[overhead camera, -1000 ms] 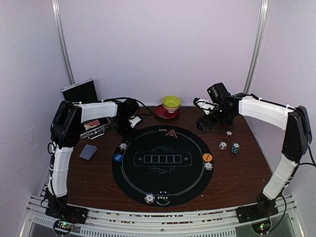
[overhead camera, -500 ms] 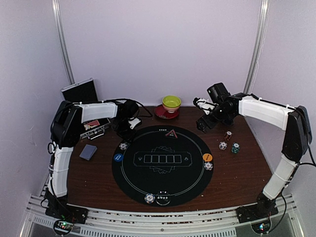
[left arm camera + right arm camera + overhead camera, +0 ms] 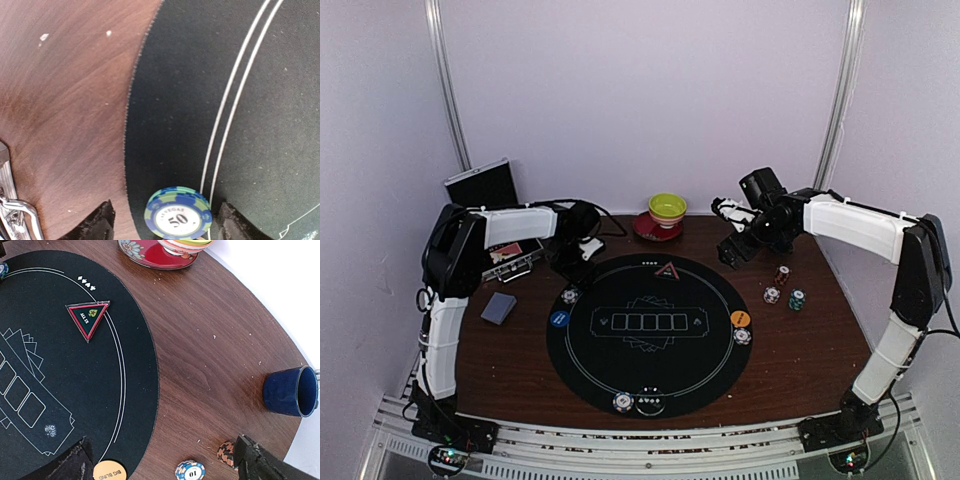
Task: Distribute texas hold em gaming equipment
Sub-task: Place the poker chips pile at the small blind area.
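Note:
A blue-and-green poker chip (image 3: 178,219) marked 50 lies on the black mat (image 3: 190,100) near its edge. It sits between the spread fingers of my left gripper (image 3: 167,227) with a gap on each side. That gripper (image 3: 570,264) is open at the mat's upper left. My right gripper (image 3: 170,467) is open and empty, raised over the mat's right rim. Below it are the orange button disc (image 3: 109,471), a blue-white chip (image 3: 190,471) and a stack of orange-brown chips. The card deck (image 3: 500,308) lies left of the mat.
A yellow-green bowl (image 3: 667,208) on a red saucer (image 3: 648,230) stands at the back. A dark blue mug (image 3: 292,390) stands near the table's right edge. An open case (image 3: 510,255) sits back left. More chips (image 3: 623,403) and a blue button (image 3: 559,319) lie on the mat.
My left gripper has opened and shifted slightly over the mat's edge; the chip now lies loose between its fingers. The right arm has not moved.

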Tool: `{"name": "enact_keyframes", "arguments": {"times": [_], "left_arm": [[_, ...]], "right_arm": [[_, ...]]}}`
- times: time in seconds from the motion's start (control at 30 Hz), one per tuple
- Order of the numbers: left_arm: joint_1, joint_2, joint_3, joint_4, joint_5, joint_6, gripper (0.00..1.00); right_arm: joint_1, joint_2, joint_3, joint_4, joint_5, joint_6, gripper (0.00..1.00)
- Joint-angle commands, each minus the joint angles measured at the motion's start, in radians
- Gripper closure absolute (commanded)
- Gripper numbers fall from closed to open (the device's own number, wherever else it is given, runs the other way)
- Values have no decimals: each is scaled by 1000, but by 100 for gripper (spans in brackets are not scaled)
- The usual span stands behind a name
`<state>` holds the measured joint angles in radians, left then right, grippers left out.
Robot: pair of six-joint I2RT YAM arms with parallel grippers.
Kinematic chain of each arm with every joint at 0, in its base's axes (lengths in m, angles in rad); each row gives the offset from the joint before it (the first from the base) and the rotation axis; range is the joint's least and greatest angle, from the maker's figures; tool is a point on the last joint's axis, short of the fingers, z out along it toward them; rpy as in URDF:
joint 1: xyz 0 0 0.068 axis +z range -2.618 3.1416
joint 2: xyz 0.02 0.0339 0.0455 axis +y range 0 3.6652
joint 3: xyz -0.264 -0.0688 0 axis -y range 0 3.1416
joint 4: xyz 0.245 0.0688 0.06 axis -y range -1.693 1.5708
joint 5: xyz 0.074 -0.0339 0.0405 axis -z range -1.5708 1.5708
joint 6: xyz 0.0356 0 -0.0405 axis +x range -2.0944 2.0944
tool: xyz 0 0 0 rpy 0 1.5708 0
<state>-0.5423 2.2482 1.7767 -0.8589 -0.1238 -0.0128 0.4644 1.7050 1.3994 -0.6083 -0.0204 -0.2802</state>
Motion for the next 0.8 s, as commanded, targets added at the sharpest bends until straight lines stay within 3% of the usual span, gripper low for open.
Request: {"name": "enact_keyframes", "arguments": {"times": [0.0,0.27,0.57,0.77], "left_arm": [[4,-10,37,3,-16,-10,22],[-25,-110,95,4,-34,-28,2],[-176,-246,49,-1,-140,-124,2],[-294,-334,-83,17,-163,-233,2]], "right_arm": [[-6,-28,-13,19,22,15,1],[-8,-17,-16,24,41,16,0],[-53,-12,-18,28,37,20,0],[-101,-9,-15,28,30,26,0]]}}
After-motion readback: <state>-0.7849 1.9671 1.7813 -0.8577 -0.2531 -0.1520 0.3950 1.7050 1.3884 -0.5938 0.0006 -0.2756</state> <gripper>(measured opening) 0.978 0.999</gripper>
